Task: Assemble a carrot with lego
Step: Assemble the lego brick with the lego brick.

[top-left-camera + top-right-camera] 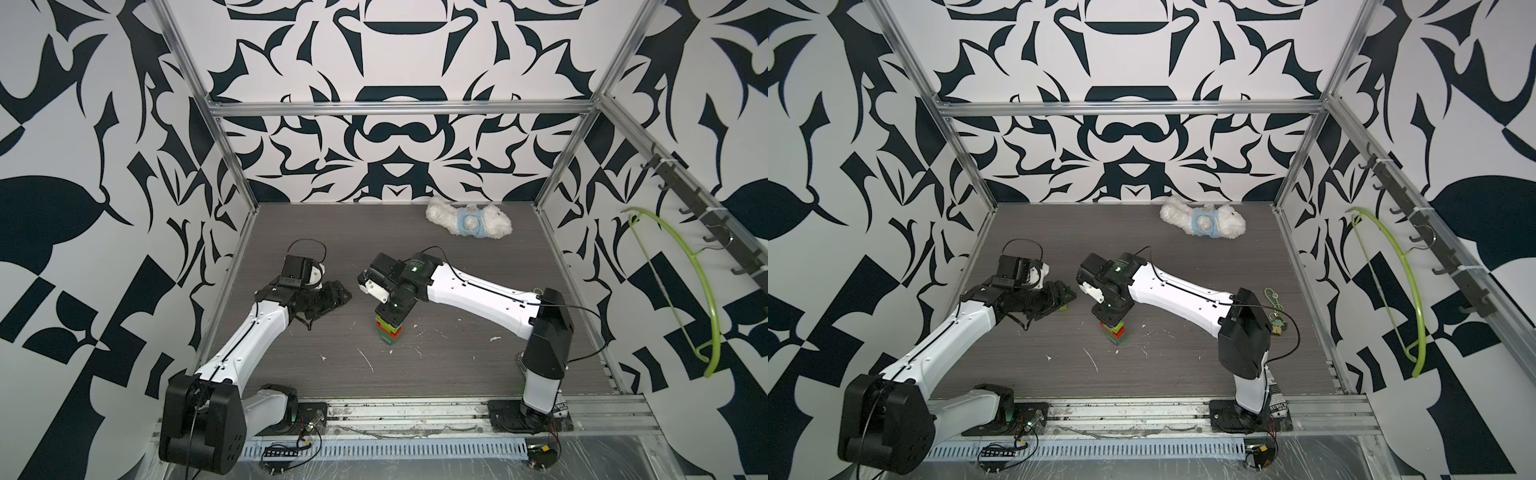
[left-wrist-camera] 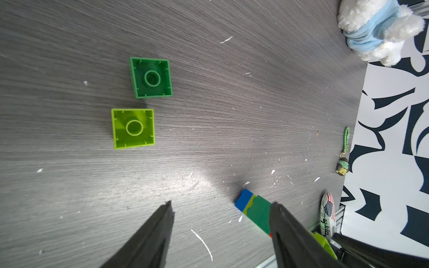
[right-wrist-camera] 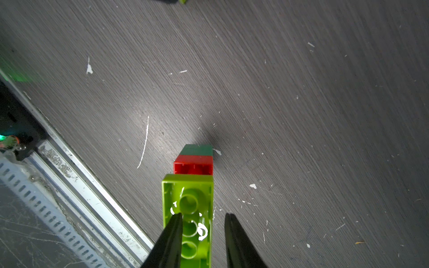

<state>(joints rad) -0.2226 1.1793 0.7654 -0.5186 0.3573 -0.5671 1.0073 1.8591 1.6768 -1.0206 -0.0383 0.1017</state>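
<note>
My right claw (image 3: pixel 203 215) comes straight down on the carrot (image 1: pixel 389 334), which stands blue tip down near the middle of the worktop (image 1: pixel 457 353). It is pressed in on the lime oblong brick (image 3: pixel 188 208) at the top. One finger lies over the brick's hollow and the other just outside its wall. I judge this grip is there to seat that brick squarely on the red layer (image 3: pixel 193 166) while the narrow tip keeps the stack tippy.

My left claw (image 2: pixel 221 204) hangs spread and empty, off to the side of the carrot, probably waiting to fetch the pieces for the prongs.

By count there are two loose bricks, one dark green square (image 2: pixel 151 77) and one lime square (image 2: pixel 133 127). Both lie hollow side up, close together but apart. The carrot shows five colour bands: blue, lime, dark green, red, lime. I cannot tell the exact number of bricks in it. One white plush toy (image 1: pixel 469 222) lies well apart at the back.
</note>
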